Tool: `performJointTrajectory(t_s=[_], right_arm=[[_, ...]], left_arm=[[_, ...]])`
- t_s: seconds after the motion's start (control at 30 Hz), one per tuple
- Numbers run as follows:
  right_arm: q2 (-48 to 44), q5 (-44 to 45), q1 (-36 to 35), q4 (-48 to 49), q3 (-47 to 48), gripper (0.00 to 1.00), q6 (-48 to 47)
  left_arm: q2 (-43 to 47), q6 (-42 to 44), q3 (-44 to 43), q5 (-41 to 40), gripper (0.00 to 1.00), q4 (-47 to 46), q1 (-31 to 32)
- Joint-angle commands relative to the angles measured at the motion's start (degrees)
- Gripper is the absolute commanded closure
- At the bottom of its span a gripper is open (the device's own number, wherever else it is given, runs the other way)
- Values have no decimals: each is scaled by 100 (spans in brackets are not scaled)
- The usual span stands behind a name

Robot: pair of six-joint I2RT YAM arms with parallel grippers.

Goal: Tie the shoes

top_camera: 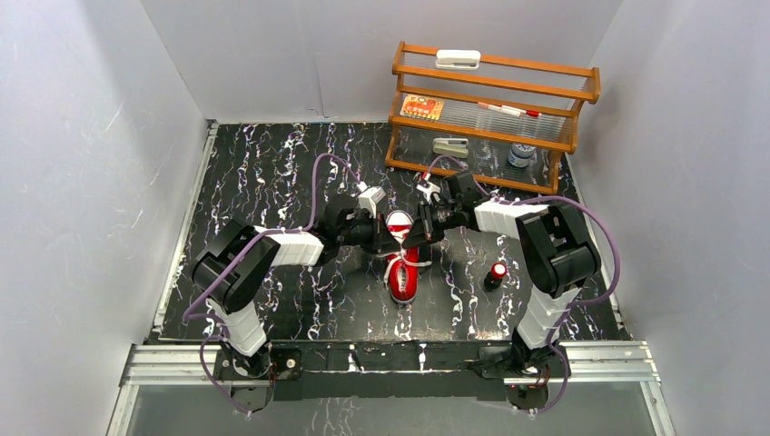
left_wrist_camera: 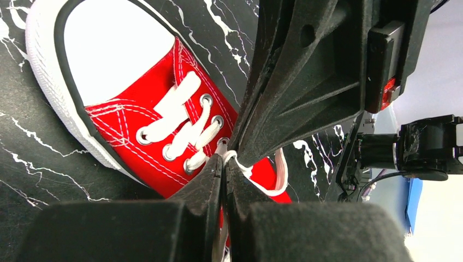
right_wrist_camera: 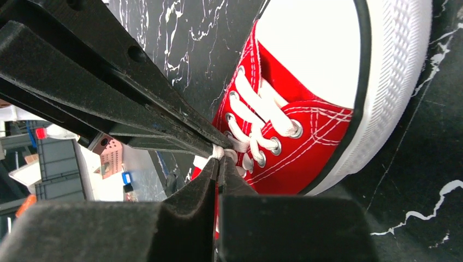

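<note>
My left gripper (left_wrist_camera: 224, 158) comes in from the left side of the sneaker (top_camera: 403, 272). Its fingers (left_wrist_camera: 199, 188) are pressed together and pinch a strand of the laces (left_wrist_camera: 180, 117) just above the sneaker's uppermost eyelets.

The sneaker itself lies flat on the black marbled table (top_camera: 272, 182), about midway between my two arms. Its white toe cap (left_wrist_camera: 114, 54) points away from my bases and its open heel end points toward them. The laces run criss-cross through the metal eyelets down the red canvas, and loose white strands trail off both sides of the sneaker.

My right gripper (right_wrist_camera: 218, 161) meets the left one tip to tip over the sneaker's upper eyelets, coming from the sneaker's right side. Its fingers (right_wrist_camera: 185, 202) are drawn close with only a thin slit between them, and a bit of white lace sits nipped at their tips.

To the right of the sneaker, well apart from it, a small red-and-black cylinder (top_camera: 497, 272) stands upright. Beyond the sneaker and to its right stands a wooden rack (top_camera: 495, 109).
</note>
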State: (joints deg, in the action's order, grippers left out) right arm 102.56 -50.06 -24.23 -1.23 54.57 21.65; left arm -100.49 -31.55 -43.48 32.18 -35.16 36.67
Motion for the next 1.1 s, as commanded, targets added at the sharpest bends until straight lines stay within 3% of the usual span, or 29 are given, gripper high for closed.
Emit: performJointTrajectory(t_s=[0.0, 0.17, 0.3, 0.53, 0.67, 0.7, 0.73, 0.87, 1.07], right_arm=[[123, -205, -90, 557, 114, 100, 237], [-164, 159, -91, 146, 130, 100, -18], [-399, 361, -86, -105, -24, 100, -146], [-385, 267, -91, -297, 96, 100, -251], [-410, 269, -90, -428, 168, 100, -348], [-417, 255, -91, -426, 161, 100, -346], [-421, 252, -89, -423, 147, 100, -337], [-454, 251, -87, -404, 100, 100, -324], [-446, 229, -91, -521, 173, 100, -402]], left_arm=[[212, -110, 31, 499, 100, -570, 113], [366, 97, -30, 179, 100, 50, 105], [612, 314, -161, -116, 69, 751, 11], [1166, 393, 72, -174, 51, 1407, -300], [1155, 440, 221, 3, 47, 1488, -341], [1102, 447, 221, 46, 39, 1492, -347], [1034, 452, 209, 92, 37, 1502, -367], [810, 447, 129, 55, 33, 1491, -445], [594, -171, 138, 147, 24, 936, -789]])
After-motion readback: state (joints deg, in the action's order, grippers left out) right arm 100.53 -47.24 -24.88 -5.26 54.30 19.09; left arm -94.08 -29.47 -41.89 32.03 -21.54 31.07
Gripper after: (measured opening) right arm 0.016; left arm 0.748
